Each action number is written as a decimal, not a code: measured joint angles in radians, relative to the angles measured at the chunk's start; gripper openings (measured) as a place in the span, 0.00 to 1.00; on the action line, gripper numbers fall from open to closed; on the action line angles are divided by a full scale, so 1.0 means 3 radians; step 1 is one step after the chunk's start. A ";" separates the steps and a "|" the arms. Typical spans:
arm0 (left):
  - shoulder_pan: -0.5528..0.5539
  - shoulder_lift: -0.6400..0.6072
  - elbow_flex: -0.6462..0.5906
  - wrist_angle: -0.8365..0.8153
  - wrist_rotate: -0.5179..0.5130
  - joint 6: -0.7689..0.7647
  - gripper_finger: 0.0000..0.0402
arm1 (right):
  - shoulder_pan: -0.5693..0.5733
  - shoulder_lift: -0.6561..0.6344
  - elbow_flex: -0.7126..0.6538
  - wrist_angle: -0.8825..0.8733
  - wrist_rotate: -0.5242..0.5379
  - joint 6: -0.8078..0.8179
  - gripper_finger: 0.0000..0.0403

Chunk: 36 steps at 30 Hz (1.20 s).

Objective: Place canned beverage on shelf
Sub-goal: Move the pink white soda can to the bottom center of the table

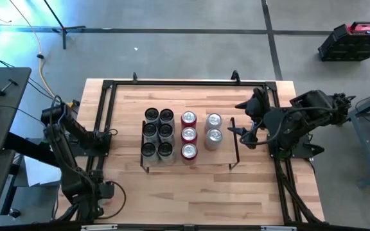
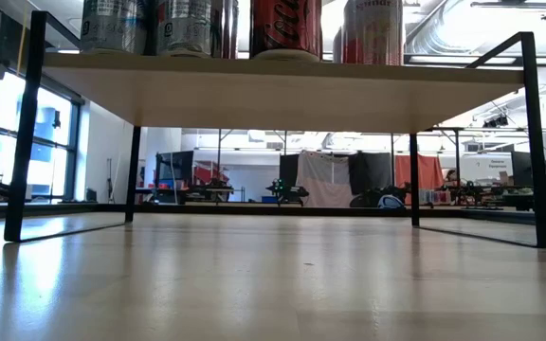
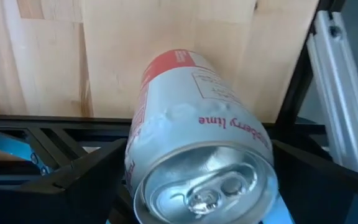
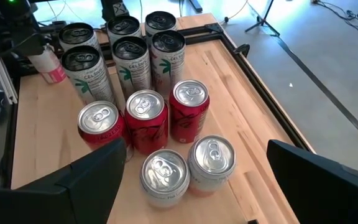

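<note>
- The loose canned beverage [image 3: 197,143], white with a red band, sits at the left edge of the worktop [image 1: 262,192]. It is beside the black rail and well apart from the shelf [image 1: 204,160].
- The left hand [image 3: 197,180] is directly over it. Its fingers [image 3: 73,177] are spread as wide as they go, one on each side of the can. I cannot tell whether they touch it, so I judge the can is not yet gripped.
- The can's top faces the left wrist camera, so its long axis runs along the hand's reach. From the right wrist view it looks upright or slightly tilted.
- The right hand [image 1: 239,131] hovers by the shelf's right end frame, wide open and empty. It is far from the loose can, so the left arm is clearly the nearer one.
- From the left hand, the shelf lies inward, toward the middle of the worktop.
- The shelf already carries six dark-topped cans [image 1: 157,131], three red cans [image 1: 189,135] and two silver cans [image 1: 213,128]. The bare board left is just beside the silver pair, at the far end from the left arm.
</note>
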 joint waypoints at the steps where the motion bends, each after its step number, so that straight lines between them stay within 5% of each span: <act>1: -0.0007 0.0022 0.0000 -0.0009 0.0000 0.0000 0.92 | -0.0004 0.0000 0.0000 0.0000 0.0001 0.0001 0.93; 19: 0.0375 0.0138 -0.0095 0.0286 0.0183 0.0187 0.71 | 0.0027 0.0000 -0.0002 -0.0068 0.0174 0.0105 0.93; 27: 0.0849 0.0245 0.0421 0.0267 0.0120 0.0115 0.71 | 0.0343 0.0000 -0.0003 -0.0413 0.0267 0.0274 0.93; 36: 0.1141 0.0967 0.1320 0.0160 0.0144 -0.0053 0.71 | 0.0824 -0.0032 -0.0011 -0.0738 0.0321 0.0534 0.93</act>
